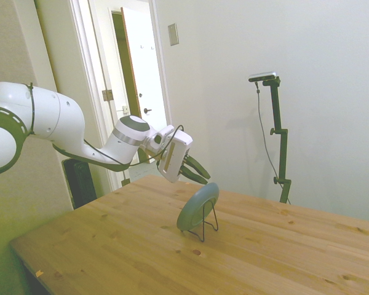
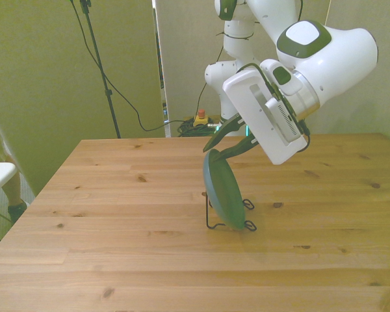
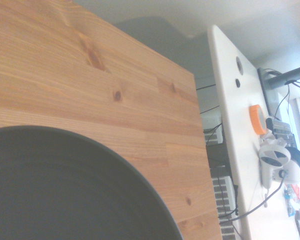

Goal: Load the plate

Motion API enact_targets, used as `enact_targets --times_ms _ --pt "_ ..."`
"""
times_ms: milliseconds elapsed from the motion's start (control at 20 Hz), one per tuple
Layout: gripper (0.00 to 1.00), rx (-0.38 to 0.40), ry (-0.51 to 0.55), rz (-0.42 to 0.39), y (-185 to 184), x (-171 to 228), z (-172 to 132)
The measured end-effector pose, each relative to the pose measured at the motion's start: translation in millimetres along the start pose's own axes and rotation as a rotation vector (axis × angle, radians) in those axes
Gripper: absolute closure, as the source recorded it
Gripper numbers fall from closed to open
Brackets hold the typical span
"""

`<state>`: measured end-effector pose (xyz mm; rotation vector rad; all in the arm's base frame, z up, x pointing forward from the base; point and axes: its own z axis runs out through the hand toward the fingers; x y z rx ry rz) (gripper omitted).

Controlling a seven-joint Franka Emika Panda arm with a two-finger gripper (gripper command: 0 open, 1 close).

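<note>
Gripper (image 1: 201,174) fingers were nearly closed, tilted down just above the plate's top rim, pinching nothing. Beneath it lay the table (image 2: 117,195), a broad slab of knotty, pale wood planks. Near its middle, the plate (image 2: 223,190), round, smooth and dull grey-green with a raised rim, stood nearly on edge, propped in the stand (image 2: 229,224), a thin dark wire frame with looped feet. Up close, the wrist view showed the plate's dark curved face (image 3: 65,190) over the wood grain.
</note>
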<state>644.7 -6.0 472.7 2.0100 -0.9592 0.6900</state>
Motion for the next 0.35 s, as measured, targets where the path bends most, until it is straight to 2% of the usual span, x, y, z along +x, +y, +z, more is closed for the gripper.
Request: enact_targets --times_ms 150,350 --pt "0.0 0.049 -0.035 0.025 8 8 -18" --pt "0.0 0.213 -0.142 0.027 44 27 -76"
